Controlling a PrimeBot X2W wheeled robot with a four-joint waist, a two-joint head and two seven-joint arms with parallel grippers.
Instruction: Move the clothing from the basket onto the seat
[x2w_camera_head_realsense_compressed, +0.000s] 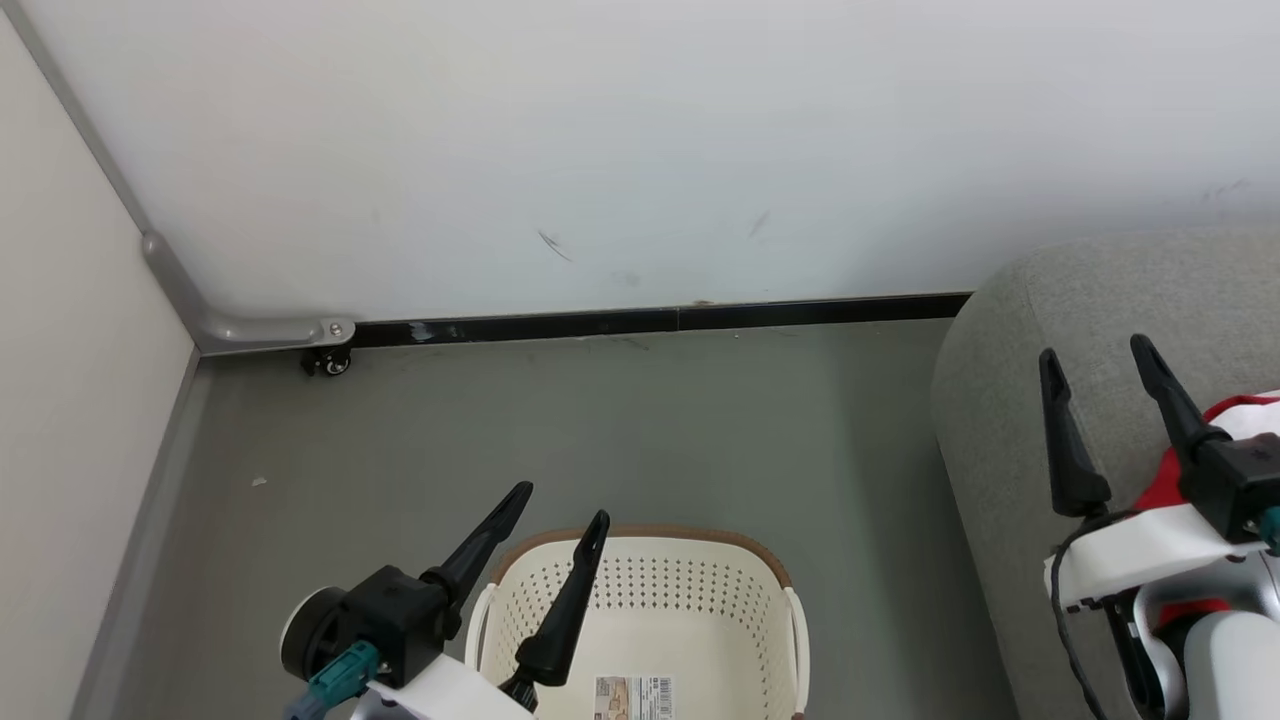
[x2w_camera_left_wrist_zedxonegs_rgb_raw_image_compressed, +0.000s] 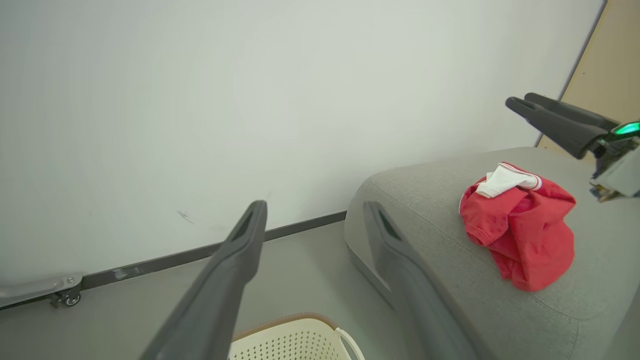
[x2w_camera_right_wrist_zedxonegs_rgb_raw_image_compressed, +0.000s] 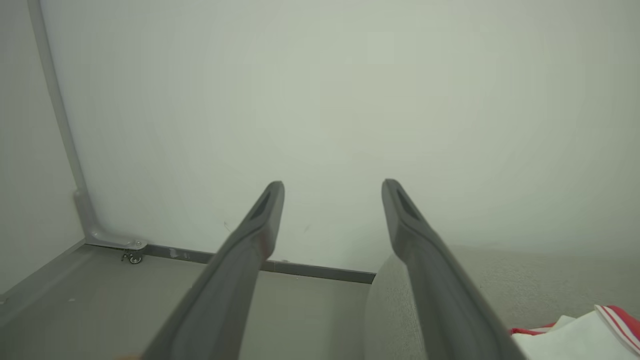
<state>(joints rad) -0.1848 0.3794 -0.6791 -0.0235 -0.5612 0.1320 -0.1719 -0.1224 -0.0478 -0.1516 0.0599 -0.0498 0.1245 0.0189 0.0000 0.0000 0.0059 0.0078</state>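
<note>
Left claw (x2w_camera_head_realsense_compressed: 562, 500): lower left of the head view, its two dark fingers spread wide with nothing between them. The tips point up and to the right, over the left part of the basket's rim.
Right claw (x2w_camera_head_realsense_compressed: 1093, 350): right edge of the head view, fingers likewise parted and gripping nothing. They point up the frame, in front of the seat's grey cushion.
Right claw from the left wrist: upper right of that frame, above and to the right of the red heap and clear of it. A green light glows at its base.
Basket (x2w_camera_head_realsense_compressed: 640, 535): bottom centre of the head view, cream plastic with rows of small holes and a brown rim, standing on the floor. The part of its inside that shows is bare plastic.
Barcode label (x2w_camera_head_realsense_compressed: 632, 695): inside the basket, at the bottom edge of the frame.
Clothing (x2w_camera_left_wrist_zedxonegs_rgb_raw_image_compressed: 520, 235): a crumpled red bundle with a white striped cuff on top, lying on the seat at the right of the left wrist view. In the head view a red and white patch peeks out behind the right claw's wrist.
Seat (x2w_camera_head_realsense_compressed: 1000, 420): large grey sofa with a rounded corner, filling the lower right of the head view, near the basket but apart from it.
Floor (x2w_camera_head_realsense_compressed: 650, 430): plain grey, between basket and wall.
Wall (x2w_camera_head_realsense_compressed: 640, 130): white with faint scuffs – a black baseboard (x2w_camera_head_realsense_compressed: 650, 321) runs along its foot.
Caster (x2w_camera_head_realsense_compressed: 330, 362): small wheel under a grey metal bracket, left of centre where the wall meets the floor.
</note>
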